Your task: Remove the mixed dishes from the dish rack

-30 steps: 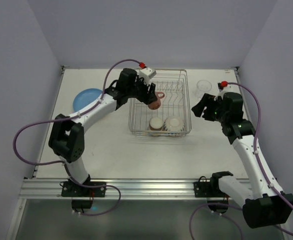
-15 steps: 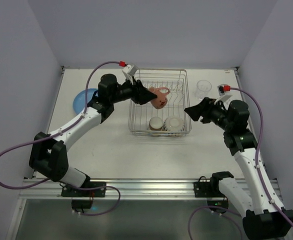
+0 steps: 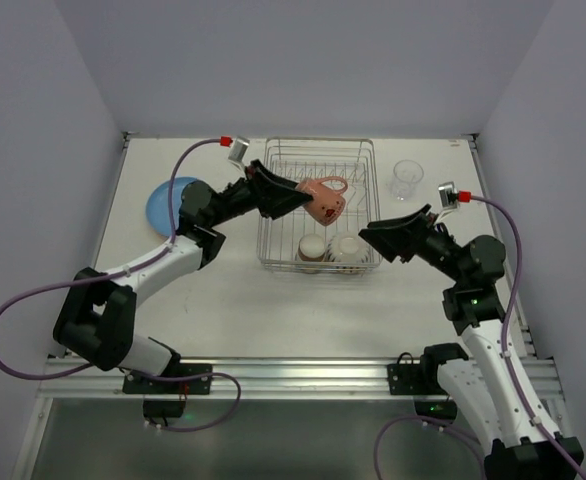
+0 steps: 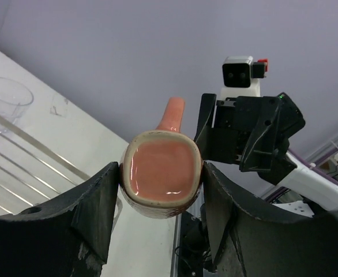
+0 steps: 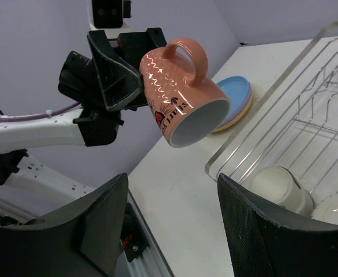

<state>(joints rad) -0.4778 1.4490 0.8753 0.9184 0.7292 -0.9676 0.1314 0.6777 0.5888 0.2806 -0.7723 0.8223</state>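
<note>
Since the earlier frame the left arm has stretched out higher and carried the pink mug (image 3: 325,200) farther right across the rack (image 3: 318,267), while the right arm has leaned in to the left so that its claw now sits at the rack's right edge. At this moment the left claw (image 3: 298,197) is clenched on the mug, one finger pressed to each side of its base, which faces the left wrist camera squarely. Held in the air above the middle of the rack and clear of the wires, the mug is tipped almost onto its side, handle up and open mouth turned toward the right arm and slightly down. Near that mouth but apart from it, the right claw (image 3: 373,235) stands released, its jaws spread with nothing between them. Down in the near end of the rack a small cup (image 3: 312,246) and a cream bowl (image 3: 347,247) lie side by side. On the tabletop (image 3: 233,300) to the rack's left rests a stack of plates (image 3: 163,200) with the blue one on top, and a glass tumbler (image 3: 407,178) stands upright just right of the rack's far corner.
</note>
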